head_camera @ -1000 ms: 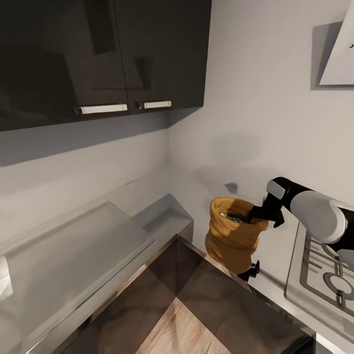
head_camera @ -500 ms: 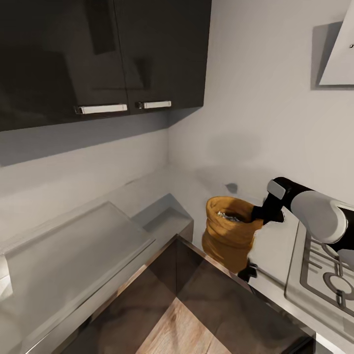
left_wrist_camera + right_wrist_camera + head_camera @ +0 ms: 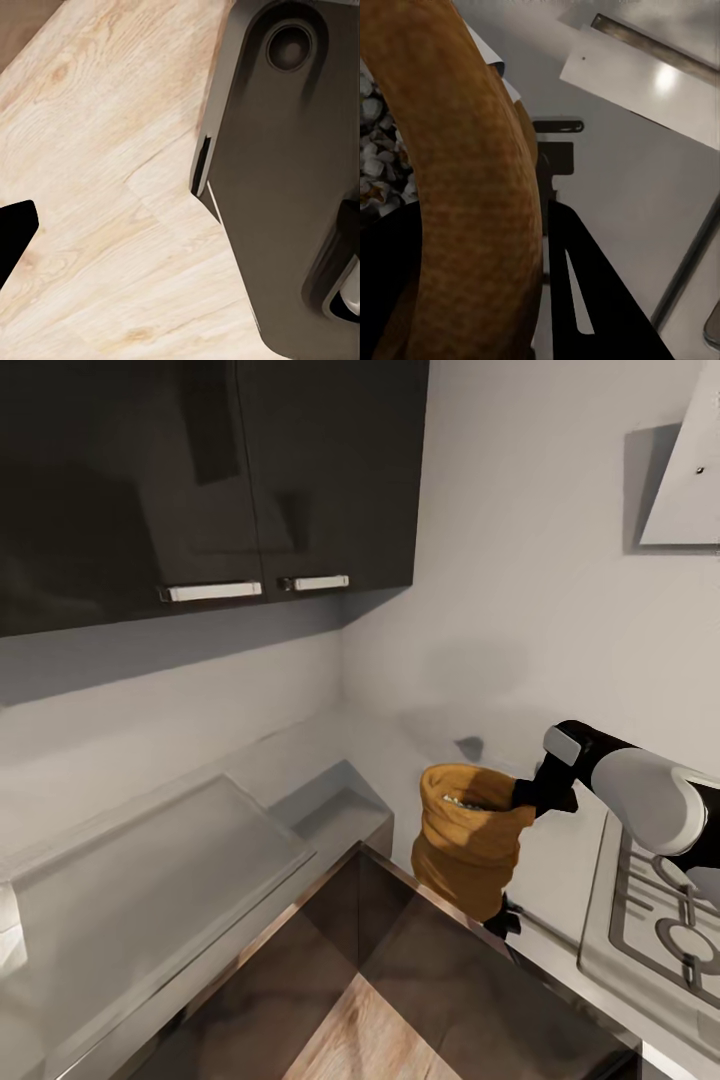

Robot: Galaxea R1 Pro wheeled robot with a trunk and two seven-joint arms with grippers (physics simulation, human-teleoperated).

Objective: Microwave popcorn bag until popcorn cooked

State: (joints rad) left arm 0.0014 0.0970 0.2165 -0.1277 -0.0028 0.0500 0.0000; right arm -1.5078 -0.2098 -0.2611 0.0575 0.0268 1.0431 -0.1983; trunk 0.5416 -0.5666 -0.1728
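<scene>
Grey countertop filled the corner under the dark cabinets, with the hob at my right. I had the popcorn bag upright, lifted above the counter edge. My right gripper was closed on its rolled rim. About the left fingers I could not tell.

Open air above countertop left of popcorn bag; passable there up to dark wall cabinets overhead. Corner walls close behind bag, tight gap. Hob just beside on the right, white hood above it. Right gripper and its arm blocking bag's right side, fingers clamped over the rim. Dark cabinet fronts below, wood floor clear beneath left wrist.
</scene>
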